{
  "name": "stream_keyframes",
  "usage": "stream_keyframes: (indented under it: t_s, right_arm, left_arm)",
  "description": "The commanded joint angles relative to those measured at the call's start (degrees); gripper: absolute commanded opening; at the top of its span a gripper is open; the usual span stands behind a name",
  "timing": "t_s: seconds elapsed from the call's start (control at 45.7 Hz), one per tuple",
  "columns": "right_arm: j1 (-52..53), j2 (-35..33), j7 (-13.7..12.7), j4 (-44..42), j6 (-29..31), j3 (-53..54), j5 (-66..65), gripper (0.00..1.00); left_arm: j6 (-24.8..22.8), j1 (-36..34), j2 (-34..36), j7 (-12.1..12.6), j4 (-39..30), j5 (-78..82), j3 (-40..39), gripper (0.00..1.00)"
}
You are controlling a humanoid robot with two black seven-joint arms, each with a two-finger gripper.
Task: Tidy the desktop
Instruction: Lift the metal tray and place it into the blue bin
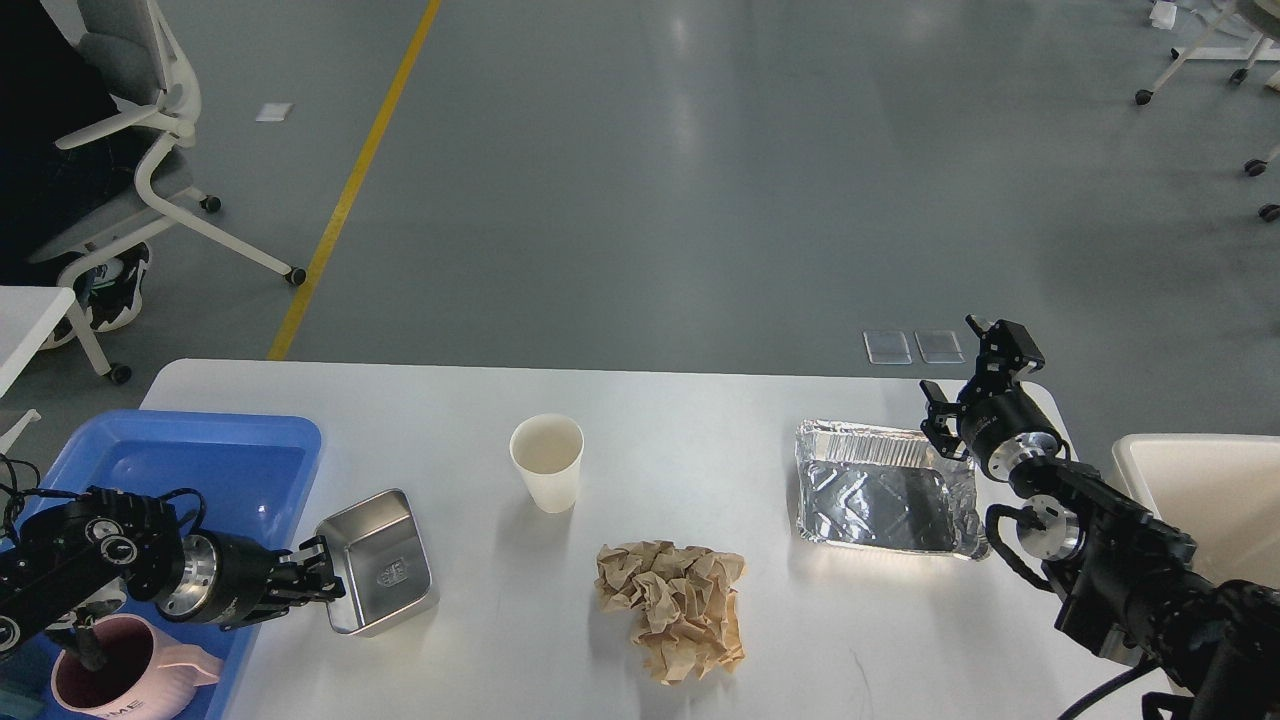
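Head view shows the wide white rounded surface (pixel 700 430) filling the lower frame, bearing an empty white paper cup (pixel 546 462), crumpled brown paper (pixel 675 610) and an empty foil tray (pixel 885 490). Left tool (pixel 322 580) is clamped on the rim of an empty square steel dish (pixel 380 562) beside the blue plastic tray (pixel 200 450), which holds a pink mug (pixel 105 675). Likely step: lift the dish into that tray; the right tool (pixel 975 375) hovers agape, empty.

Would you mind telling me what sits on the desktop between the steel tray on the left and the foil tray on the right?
In the head view, a white paper cup and crumpled brown paper lie between the steel tray and the foil tray; otherwise the desktop is bare.
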Motion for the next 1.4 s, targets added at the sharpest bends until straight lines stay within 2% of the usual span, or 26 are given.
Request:
stream_keyframes:
  t_s: [0.0,0.109,0.219,0.372,0.591,0.832,1.007,1.117,1.226,1.314,1.379]
  right_arm:
    - [-0.1,0.0,0.0,0.0,0.0,0.0,0.0,1.00]
    - [-0.1,0.0,0.0,0.0,0.0,0.0,0.0,1.00]
    - [-0.1,-0.1,0.0,0.0,0.0,0.0,0.0,1.00]
    - [0.0,-0.1,0.0,0.0,0.0,0.0,0.0,1.00]
    - [0.3,-0.1,0.0,0.0,0.0,0.0,0.0,1.00]
    - [0.3,-0.5,0.0,0.0,0.0,0.0,0.0,1.00]
    - [0.3,-0.9,0.0,0.0,0.0,0.0,0.0,1.00]
    - [0.4,-0.9,0.0,0.0,0.0,0.0,0.0,1.00]
    - [0.8,-0.9,0.0,0.0,0.0,0.0,0.0,1.00]
    - [1.0,-0.8,0.0,0.0,0.0,0.0,0.0,1.00]
    - [1.0,-0.7,-0.1,0.0,0.0,0.0,0.0,1.00]
  left_arm:
    - [0.2,-0.3,0.2,-0.2,0.0,0.9,0.0,0.00]
    - [0.5,-0.8,0.8,-1.0,0.0,1.8,-0.4,0.00]
    - [1.8,-1.1,3.3,-6.5,-2.6,2.1,-0.9,0.00]
    - [5.2,-1.1,8.2,-10.7,-4.1,3.1,-1.2,0.00]
    - [5.4,-0.2,18.7,-16.8,-6.4,3.1,-1.1,0.00]
    - [4.5,0.3,33.9,-19.8,-12.0,1.5,-1.0,0.00]
    - [1.9,0.3,45.8,-20.5,-13.3,-4.4,-1.1,0.00]
    - [0.4,0.1,52.2,-22.9,-13.0,-7.6,-1.0,0.00]
    - [0.3,0.1,53.7,-23.8,-11.9,-7.9,-0.7,0.00]
    - [1.6,0.4,53.2,-23.5,-11.0,-8.1,-0.3,0.00]
    - [3.7,0.5,49.7,-22.5,-9.7,-8.7,-0.2,0.00]
